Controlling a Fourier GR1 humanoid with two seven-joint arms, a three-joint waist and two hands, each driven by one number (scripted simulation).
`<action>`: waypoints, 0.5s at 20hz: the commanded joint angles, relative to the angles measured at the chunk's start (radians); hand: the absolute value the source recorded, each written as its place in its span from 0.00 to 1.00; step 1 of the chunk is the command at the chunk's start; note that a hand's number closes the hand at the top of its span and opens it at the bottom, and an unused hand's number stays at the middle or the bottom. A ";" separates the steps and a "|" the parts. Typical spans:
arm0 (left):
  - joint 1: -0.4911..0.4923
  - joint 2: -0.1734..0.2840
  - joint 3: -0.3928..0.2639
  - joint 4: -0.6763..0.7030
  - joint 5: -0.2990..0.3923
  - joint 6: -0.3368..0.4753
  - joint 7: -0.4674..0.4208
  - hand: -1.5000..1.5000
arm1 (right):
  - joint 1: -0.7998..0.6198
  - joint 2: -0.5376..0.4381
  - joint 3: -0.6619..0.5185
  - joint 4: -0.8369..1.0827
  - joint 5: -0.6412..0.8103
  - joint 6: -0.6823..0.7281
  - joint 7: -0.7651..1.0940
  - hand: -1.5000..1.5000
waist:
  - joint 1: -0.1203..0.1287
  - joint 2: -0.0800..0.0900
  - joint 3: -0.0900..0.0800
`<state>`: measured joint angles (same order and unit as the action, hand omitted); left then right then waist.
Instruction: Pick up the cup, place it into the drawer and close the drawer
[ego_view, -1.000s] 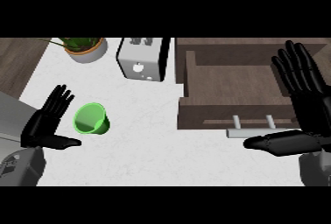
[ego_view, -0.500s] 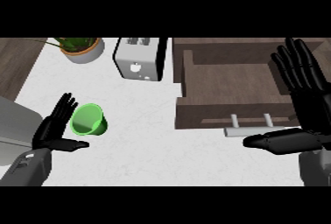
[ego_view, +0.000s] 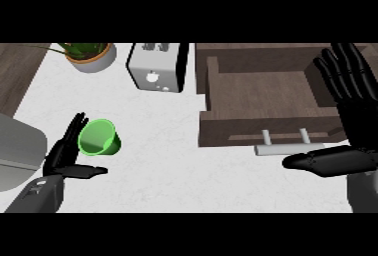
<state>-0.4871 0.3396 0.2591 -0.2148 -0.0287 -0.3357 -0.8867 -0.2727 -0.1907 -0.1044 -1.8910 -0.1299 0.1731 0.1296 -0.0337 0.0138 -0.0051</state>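
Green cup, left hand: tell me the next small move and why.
Probably curl the left hand around the green cup. Its fingers are straight and lie along the cup's left side, thumb pointing right below it, so nothing grips the cup yet. The drawer already stands open with its inside bare, and the right hand rests open beside it, so grasping comes before any lift.

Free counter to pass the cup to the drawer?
Bare counter runs between the green cup and the open drawer, below the toaster. At its edges: right hand at the drawer handle; left hand beside the cup.
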 joint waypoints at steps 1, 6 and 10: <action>-0.015 -0.010 0.005 0.034 -0.006 -0.042 -0.098 0.00 | 0.003 -0.032 -0.032 0.047 -0.025 0.045 -0.040 0.00 | -0.009 0.007 -0.001; -0.040 -0.029 0.002 0.042 -0.013 -0.043 -0.114 0.00 | -0.058 0.012 0.011 0.039 0.012 -0.015 0.009 0.00 | -0.005 0.005 -0.002; -0.047 -0.020 -0.010 0.052 -0.028 -0.068 -0.120 0.00 | -0.048 0.011 0.018 0.059 0.038 -0.017 -0.009 0.00 | -0.002 0.005 -0.001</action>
<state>-0.5266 0.3277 0.2582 -0.1743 -0.0457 -0.3225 -0.9250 -0.2986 -0.1873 -0.0968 -1.8604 -0.1209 0.1740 0.1251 -0.0402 0.0179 -0.0061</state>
